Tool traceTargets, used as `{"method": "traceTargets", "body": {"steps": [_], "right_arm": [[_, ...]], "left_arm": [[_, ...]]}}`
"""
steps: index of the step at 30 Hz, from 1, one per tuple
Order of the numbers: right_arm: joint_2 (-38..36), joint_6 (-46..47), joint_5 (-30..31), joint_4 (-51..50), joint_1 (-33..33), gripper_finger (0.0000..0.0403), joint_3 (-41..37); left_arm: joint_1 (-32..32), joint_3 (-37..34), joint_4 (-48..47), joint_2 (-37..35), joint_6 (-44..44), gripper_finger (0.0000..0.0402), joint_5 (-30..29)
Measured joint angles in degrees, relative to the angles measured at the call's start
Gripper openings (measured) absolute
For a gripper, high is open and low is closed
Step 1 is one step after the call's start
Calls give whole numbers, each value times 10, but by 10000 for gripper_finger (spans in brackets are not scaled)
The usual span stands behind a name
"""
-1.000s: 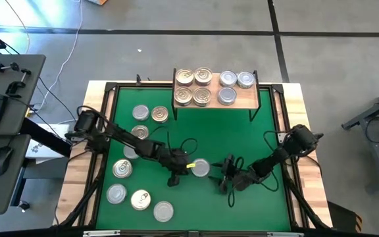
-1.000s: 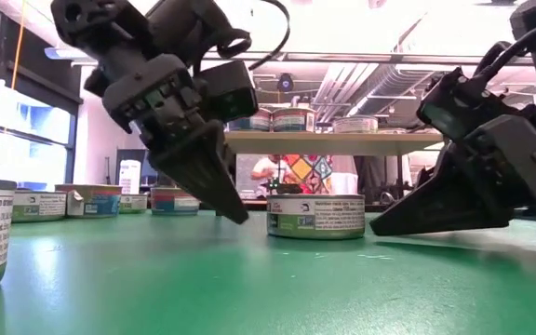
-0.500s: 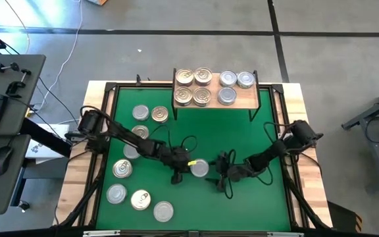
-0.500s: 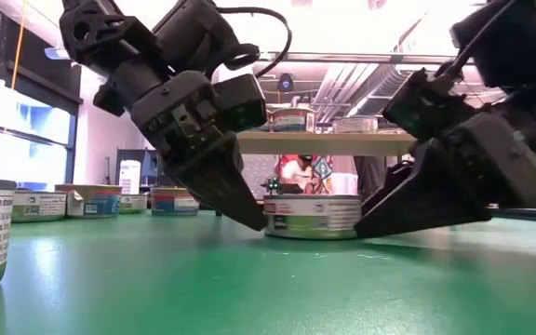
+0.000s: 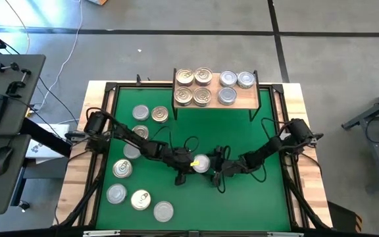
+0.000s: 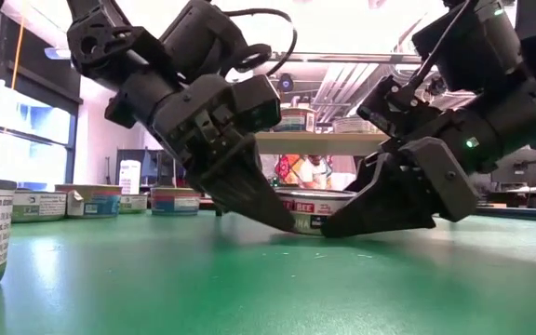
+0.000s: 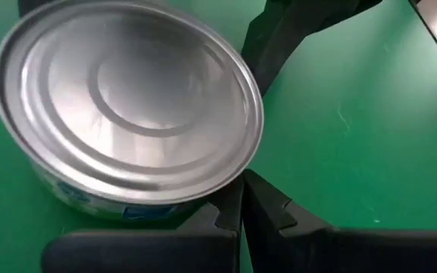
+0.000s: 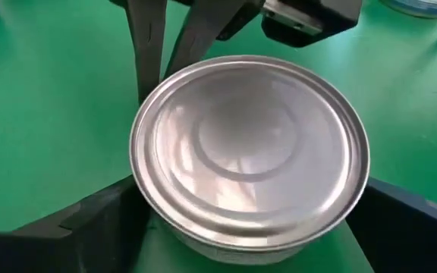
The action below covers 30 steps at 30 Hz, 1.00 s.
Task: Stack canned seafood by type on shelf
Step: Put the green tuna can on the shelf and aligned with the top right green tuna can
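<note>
- The tin [image 5: 201, 163] I'm after sits on the green mat [image 5: 242, 131] near the middle of the desk [image 5: 299, 99], well short of the shelf [image 5: 242, 101], plain silver lid up. It is round and flat, so it has no long axis to line up with; any approach across its width serves.
- My right gripper [image 5: 217, 172] is the nearer one for the grasp: in the right wrist view the tin [image 8: 249, 155] lies straight ahead and between its two fingers [image 8: 89, 220], which stand wide apart either side of the rim with nothing held.
- From the low view the right gripper [image 6: 361, 212] is down at mat level, its tip at the tin's side wall [image 6: 316, 212]. I can't be sure from here whether a finger is already touching the wall or just shy of it.
- My left gripper [image 5: 180, 172] is on the opposite side of the tin, fingers pressed together and empty, its tip against or just beside the rim; in the left wrist view the tin [image 7: 127, 106] fills the frame right past the closed fingers [image 7: 237, 220]. I judge it is bracing the tin so it can't slide away.
- The shelf carries gold-lidded tins [image 5: 193, 86] on its left half and silver tins [image 5: 234, 85] on its right half, so this silver one belongs on the right half.
- The move turns on the tin staying centred between the right fingers as they close; off centre, it may skid.
</note>
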Motion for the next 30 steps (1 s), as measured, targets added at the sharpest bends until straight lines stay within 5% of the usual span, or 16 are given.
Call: {"method": "traceTargets", "body": {"steps": [15, 24, 30], "right_arm": [[9, 46, 40, 29, 7, 350, -10], [-9, 147, 173, 9, 84, 347, -54], [-153, 166, 287, -155, 126, 347, -52]], "left_arm": [[-10, 5, -65, -22, -3, 0, -9], [-29, 2, -222, -90, -1, 0, -71], [-18, 49, -213, -115, 16, 0, -99]]}}
